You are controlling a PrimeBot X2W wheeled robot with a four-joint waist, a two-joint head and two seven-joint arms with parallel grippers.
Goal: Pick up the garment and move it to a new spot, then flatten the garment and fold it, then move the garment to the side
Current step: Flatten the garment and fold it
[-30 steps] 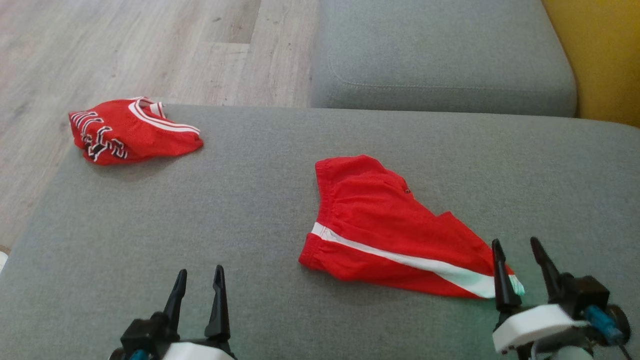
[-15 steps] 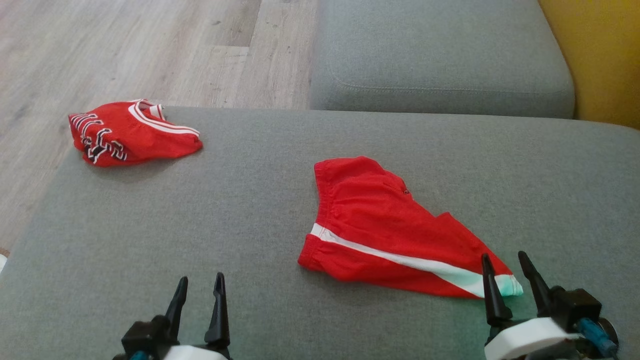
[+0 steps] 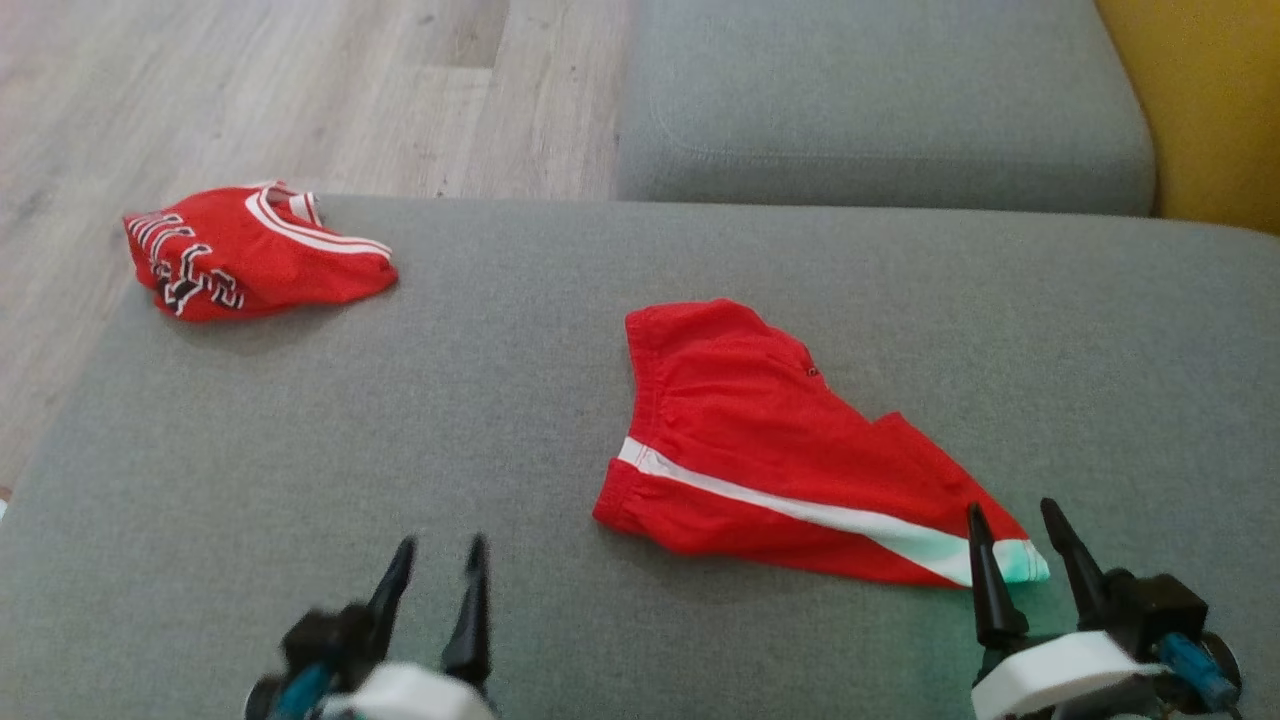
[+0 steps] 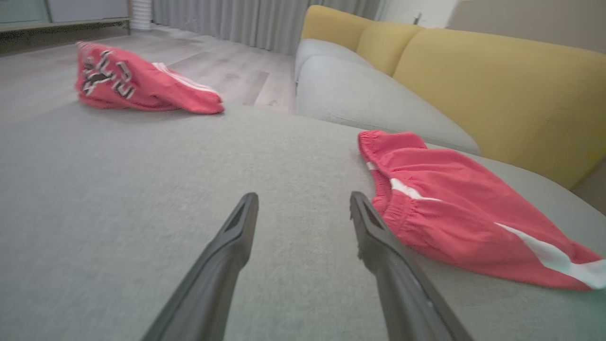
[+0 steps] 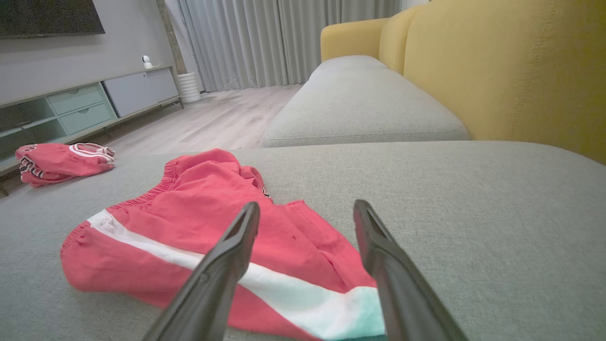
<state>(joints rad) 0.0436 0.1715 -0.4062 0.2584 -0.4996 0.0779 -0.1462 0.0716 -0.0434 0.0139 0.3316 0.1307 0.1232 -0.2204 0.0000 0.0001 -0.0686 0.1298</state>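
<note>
Grey cushion (image 3: 400,420) carries a folded red jersey (image 3: 250,255) at its far left corner, with wood floor (image 3: 250,90) beyond. The red shorts (image 3: 760,450) lie right of centre, roughly flat, crossed by a slanting white stripe. The right gripper (image 3: 1010,508), fingers spread and empty, points over their near corner. The left gripper (image 3: 441,545), likewise spread, stays clear of them.

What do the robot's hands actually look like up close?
The left gripper and right gripper each have two long black fingers tapering to sharp points, on a blocky black base. Behind sits a rounded white wrist shell with a blue fitting beside it.
</note>
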